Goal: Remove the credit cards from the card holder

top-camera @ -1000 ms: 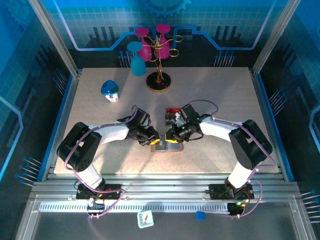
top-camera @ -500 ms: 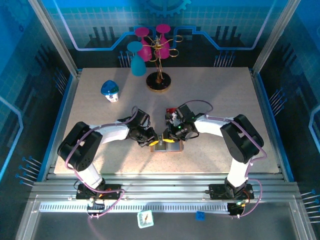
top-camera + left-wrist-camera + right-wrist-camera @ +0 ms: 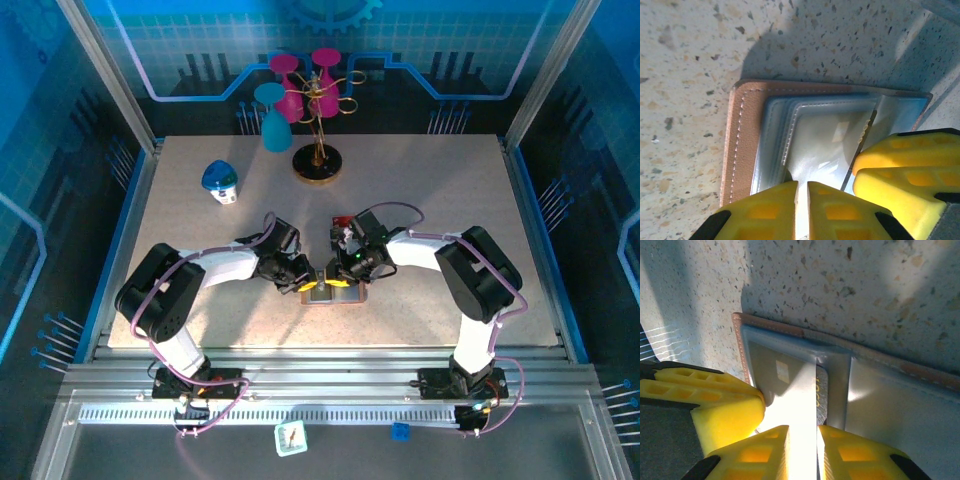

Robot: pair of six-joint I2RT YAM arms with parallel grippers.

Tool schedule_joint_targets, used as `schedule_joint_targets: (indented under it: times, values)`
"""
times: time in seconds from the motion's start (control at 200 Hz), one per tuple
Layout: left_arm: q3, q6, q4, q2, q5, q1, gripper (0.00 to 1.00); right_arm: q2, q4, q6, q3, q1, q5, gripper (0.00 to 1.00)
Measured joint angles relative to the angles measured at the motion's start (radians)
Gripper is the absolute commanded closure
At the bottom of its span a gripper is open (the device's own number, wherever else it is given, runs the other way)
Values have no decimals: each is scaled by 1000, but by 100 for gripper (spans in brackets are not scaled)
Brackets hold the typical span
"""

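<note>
Speckled table [image 3: 450, 200] has wide bare room to the right of and beyond the card holder [image 3: 745, 140], which lies near the front edge between both arms. I see the left gripper [image 3: 802, 210] pressed nearly together on its rim and the right gripper [image 3: 803, 455] slightly open at its pocket. A red card [image 3: 343, 220] lies just beyond it, while a cup stand [image 3: 318, 165] and a blue-capped jar [image 3: 220, 182] stand well beyond

Dark card [image 3: 820, 392] tucked in card holder [image 3: 890, 410] pocket: short sideways run of yellow embossed characters, partly hidden, not legible. No other text readable.
</note>
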Motion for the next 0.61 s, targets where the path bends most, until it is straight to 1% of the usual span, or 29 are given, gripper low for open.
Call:
schedule_joint_targets:
  times: [0.605]
  values:
    - [0,0,-2,0,0,0,86,-18,-53,-31,2,4,33,75]
